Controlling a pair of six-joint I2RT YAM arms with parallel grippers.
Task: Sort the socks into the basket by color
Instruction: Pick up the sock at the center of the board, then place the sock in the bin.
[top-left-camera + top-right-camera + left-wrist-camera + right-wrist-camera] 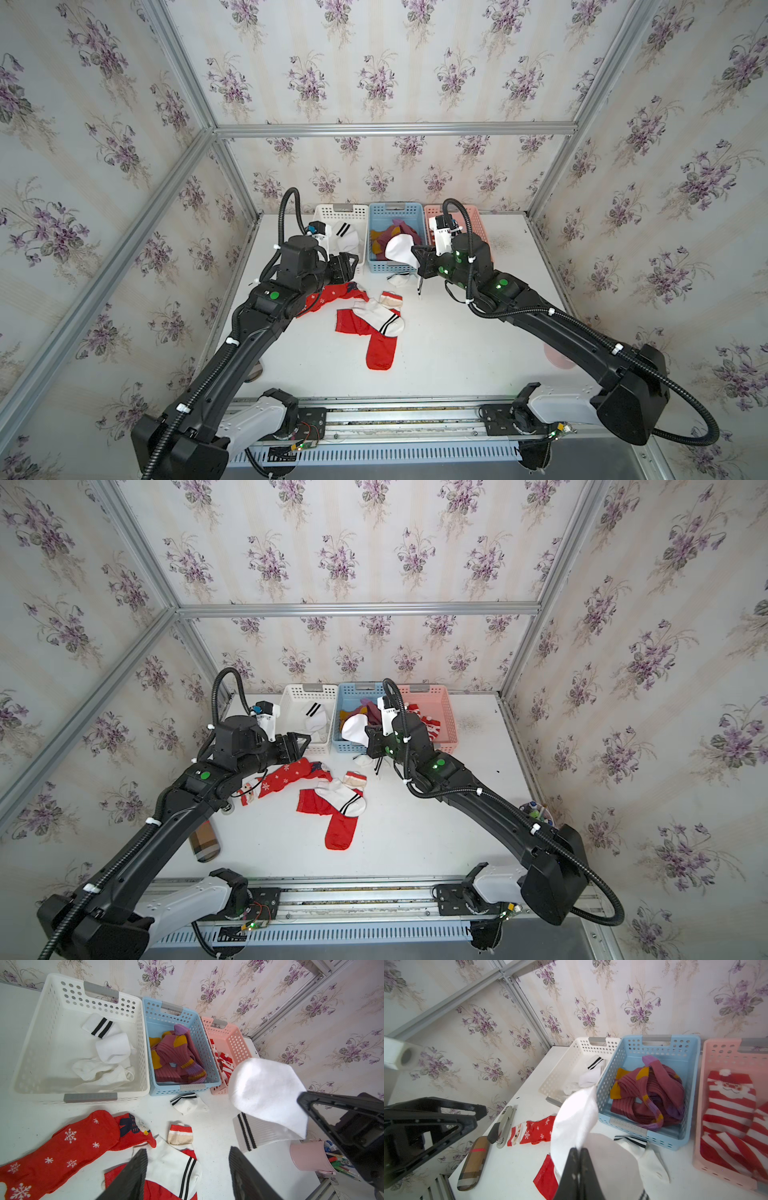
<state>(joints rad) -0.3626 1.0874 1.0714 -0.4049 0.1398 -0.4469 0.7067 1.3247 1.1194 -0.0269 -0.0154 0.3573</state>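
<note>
In both top views the right jaws pinched a white sock [400, 250] [354, 729] above the blue basket's [380, 216] front rim. Its toe pointed toward the white basket [332, 212] and its striped cuff hung down. In the left wrist view the left jaws stood wide and empty over the surface [214, 1126]. In the right wrist view the sock's [575, 1118] length ran away from the jaws.

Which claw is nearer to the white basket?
Left. The left claw is open beside the white basket; the right claw, gripping a white sock, is by the blue basket.
</note>
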